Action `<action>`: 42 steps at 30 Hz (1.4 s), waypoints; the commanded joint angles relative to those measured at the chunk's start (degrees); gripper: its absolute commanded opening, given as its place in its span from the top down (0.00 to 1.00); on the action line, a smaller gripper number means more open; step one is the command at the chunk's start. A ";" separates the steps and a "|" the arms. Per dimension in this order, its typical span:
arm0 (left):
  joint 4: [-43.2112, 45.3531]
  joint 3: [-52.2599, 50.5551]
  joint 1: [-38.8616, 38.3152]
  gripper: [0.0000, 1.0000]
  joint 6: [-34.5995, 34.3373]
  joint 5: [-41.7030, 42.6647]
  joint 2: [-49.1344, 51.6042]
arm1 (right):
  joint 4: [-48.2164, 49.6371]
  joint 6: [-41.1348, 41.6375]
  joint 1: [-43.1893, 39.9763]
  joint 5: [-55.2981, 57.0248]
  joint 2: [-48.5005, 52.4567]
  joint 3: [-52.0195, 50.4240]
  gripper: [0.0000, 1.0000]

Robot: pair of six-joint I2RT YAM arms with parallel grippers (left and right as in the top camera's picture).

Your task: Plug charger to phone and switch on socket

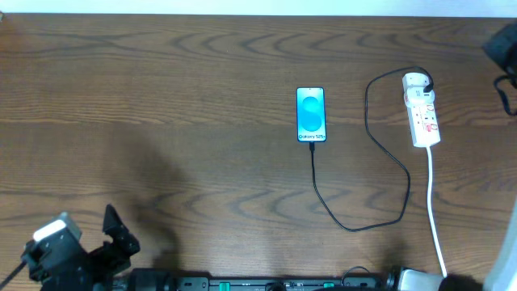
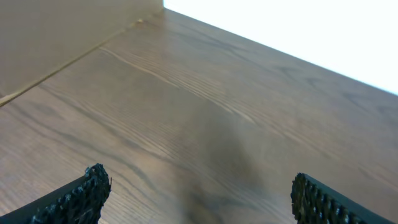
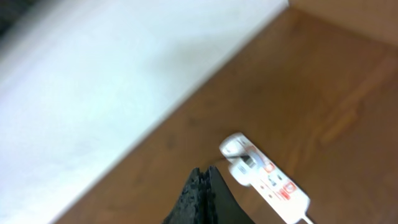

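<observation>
The phone (image 1: 311, 114) lies face up mid-table, its cyan screen lit. The thin black charger cable (image 1: 404, 174) runs from a plug at the far end of the white power strip (image 1: 423, 110), loops across the table and ends at the phone's near edge (image 1: 313, 148). My left gripper (image 1: 119, 230) is open and empty at the near left, over bare wood in the left wrist view (image 2: 199, 199). My right gripper (image 3: 204, 177) is shut and empty, held above and apart from the power strip (image 3: 267, 180). In the overhead view it is the dark shape at the far right edge (image 1: 502, 50).
The strip's white cord (image 1: 435, 218) runs toward the near right edge. The arm bases and a black rail (image 1: 242, 283) line the near edge. A pale wall borders the table's far side (image 3: 93, 93).
</observation>
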 commanded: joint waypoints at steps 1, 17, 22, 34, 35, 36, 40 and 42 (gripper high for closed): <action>-0.15 -0.02 3.04 0.05 -0.07 -0.35 -3.37 | 2.32 0.59 0.00 -1.44 -6.40 0.20 0.99; -2.80 -0.02 4.26 0.05 -0.09 -0.35 -8.55 | -1.70 0.00 0.00 -15.91 -18.25 -0.39 0.99; -7.30 -0.02 4.26 0.05 -0.09 -0.35 -11.43 | -2.23 0.02 0.02 -18.62 -18.49 -0.42 0.99; -8.11 0.24 4.28 0.05 -0.11 -0.37 -14.14 | -2.62 0.02 0.13 -18.75 -18.49 -0.46 0.99; -8.11 0.24 4.26 0.05 -0.11 -0.35 -14.14 | -2.60 0.00 0.61 -18.75 -18.49 -0.46 0.99; -8.11 0.24 4.28 0.05 -0.11 -0.35 -14.14 | -2.60 -0.02 0.83 -18.73 -18.49 -0.46 0.99; -8.11 0.24 4.26 0.05 -0.11 -0.35 -14.14 | -2.08 -2.25 3.26 -18.67 -18.49 -0.46 0.98; -8.09 0.24 4.26 0.05 -0.11 -0.35 -14.14 | -1.77 -3.21 4.07 -18.47 -18.49 -0.46 0.98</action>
